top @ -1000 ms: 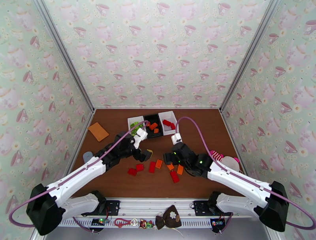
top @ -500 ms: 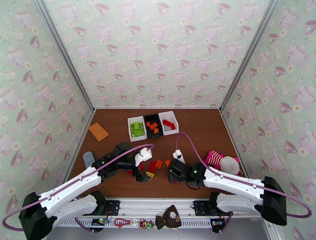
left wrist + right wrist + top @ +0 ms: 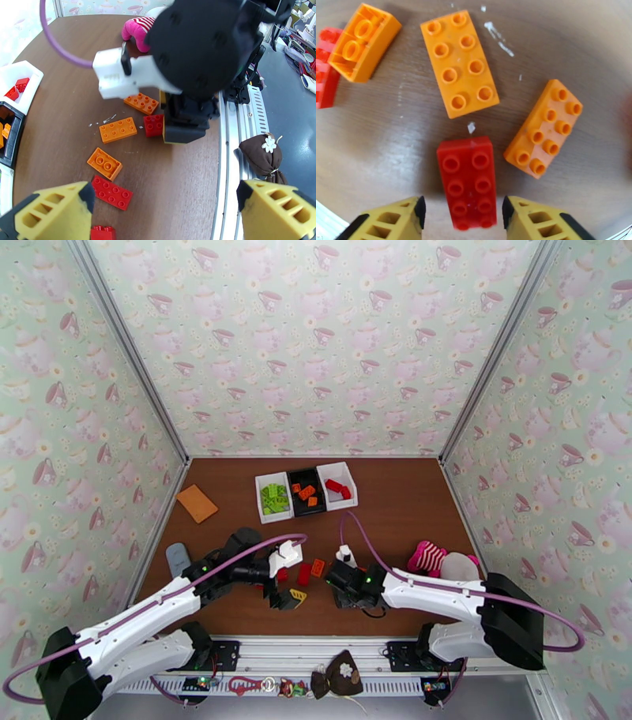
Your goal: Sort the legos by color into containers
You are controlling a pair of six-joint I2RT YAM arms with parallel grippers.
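Red brick (image 3: 468, 181) lies flat on the table, lengthwise between the right gripper's (image 3: 463, 207) yellow fingers (image 3: 391, 221). A thin gap shows each side, so the jaws are apart with nothing clamped yet. I'd squeeze square on its long sides, stay clear of the orange brick (image 3: 543, 128) just beside the right pad, and lift straight up before heading for the white bin (image 3: 351, 491) holding reds. Left gripper (image 3: 162, 197) hangs spread wide over the loose pile, empty.
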